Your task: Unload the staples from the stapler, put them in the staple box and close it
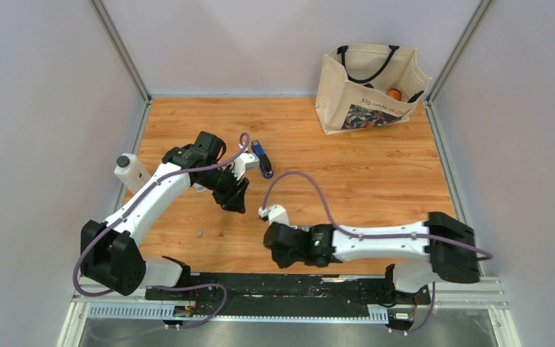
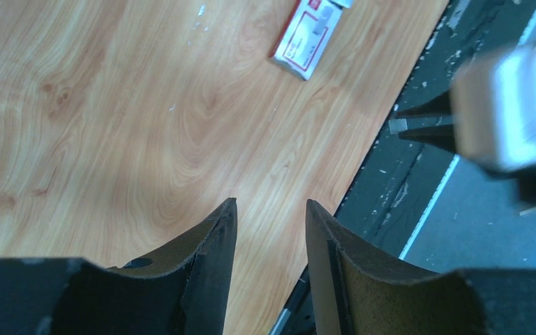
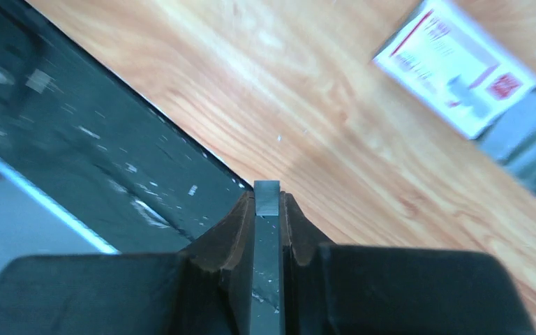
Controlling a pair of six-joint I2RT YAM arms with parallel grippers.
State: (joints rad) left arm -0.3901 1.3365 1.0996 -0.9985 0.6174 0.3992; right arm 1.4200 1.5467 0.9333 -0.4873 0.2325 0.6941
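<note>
Soft, even light is filling every view.
Faint shadows are lying on the table (image 1: 376,181); close to the lens the right gripper (image 3: 268,199) and the staples (image 3: 266,272) are blurring, and the labelled box (image 3: 453,77) is smearing out of focus.

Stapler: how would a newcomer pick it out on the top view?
Start at the cloth tote bag in the far right corner, then look left and nearer. The stapler lies just beyond and right of the left pincer. It is the only bright blue thing there, slim with black parts.
</note>
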